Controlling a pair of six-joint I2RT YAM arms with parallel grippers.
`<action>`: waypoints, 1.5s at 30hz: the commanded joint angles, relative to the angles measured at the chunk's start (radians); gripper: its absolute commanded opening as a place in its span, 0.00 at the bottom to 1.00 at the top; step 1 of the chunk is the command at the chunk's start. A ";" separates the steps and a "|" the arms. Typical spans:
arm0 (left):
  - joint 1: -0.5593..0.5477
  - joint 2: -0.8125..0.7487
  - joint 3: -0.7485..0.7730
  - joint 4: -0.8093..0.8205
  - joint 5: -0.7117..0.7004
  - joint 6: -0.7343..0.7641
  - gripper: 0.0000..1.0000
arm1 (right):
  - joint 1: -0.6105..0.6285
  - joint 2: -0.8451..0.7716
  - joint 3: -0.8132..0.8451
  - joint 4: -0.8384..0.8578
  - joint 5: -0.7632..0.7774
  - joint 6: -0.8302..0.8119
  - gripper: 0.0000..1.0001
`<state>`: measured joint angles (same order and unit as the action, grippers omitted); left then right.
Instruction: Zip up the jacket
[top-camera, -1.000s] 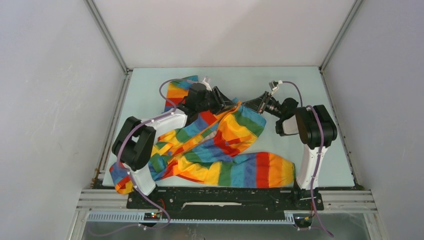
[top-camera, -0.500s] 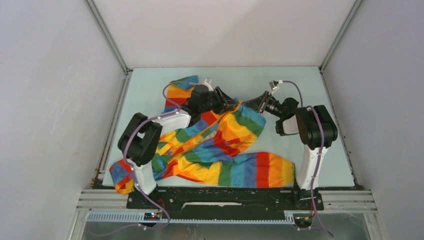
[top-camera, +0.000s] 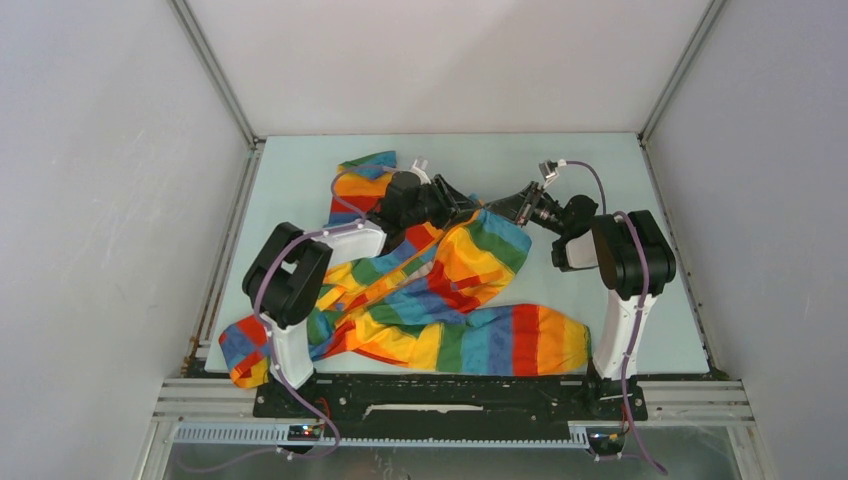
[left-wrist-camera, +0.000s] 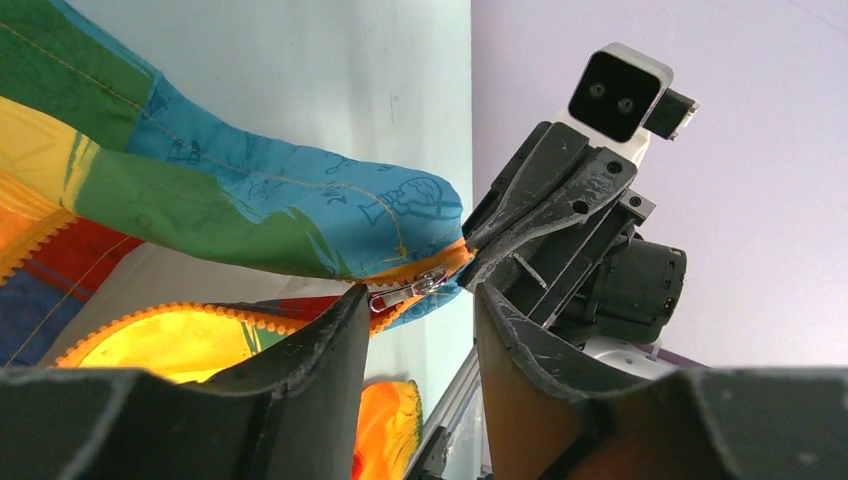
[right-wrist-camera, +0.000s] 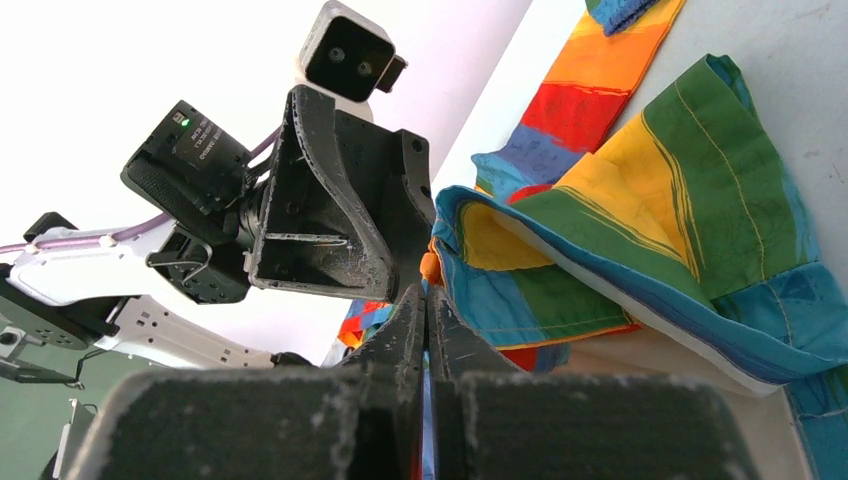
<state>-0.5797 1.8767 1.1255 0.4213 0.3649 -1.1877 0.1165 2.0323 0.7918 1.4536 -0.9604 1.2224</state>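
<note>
In the overhead view, the jacket (top-camera: 440, 290) is lying crumpled across the near half of the table (top-camera: 300, 160), one sleeve trailing to the near-left corner. The left arm is lying over the fabric, hiding part of it. The left gripper (top-camera: 466, 208) and right gripper (top-camera: 503, 208) are meeting tip to tip at the jacket's blue corner.

In the left wrist view, the left fingers (left-wrist-camera: 330, 340) are standing apart, straddling the silver zipper pull (left-wrist-camera: 405, 289). The right gripper is crowding in close behind.

In the right wrist view, the right gripper (right-wrist-camera: 425, 298) is clenching the jacket's edge. The left gripper is blocking the view beyond.
</note>
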 joint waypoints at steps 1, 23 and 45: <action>-0.006 0.002 0.043 0.083 0.018 -0.023 0.47 | 0.006 -0.043 0.014 0.068 -0.004 -0.017 0.00; -0.006 -0.056 0.003 0.045 0.006 0.005 0.39 | 0.010 -0.041 0.017 0.067 -0.007 -0.019 0.00; 0.029 -0.173 0.091 -0.262 -0.003 0.505 0.80 | 0.002 -0.042 0.022 0.067 -0.014 -0.021 0.00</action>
<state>-0.5716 1.7306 1.1156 0.2489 0.3435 -0.9150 0.1169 2.0304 0.7918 1.4544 -0.9642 1.2221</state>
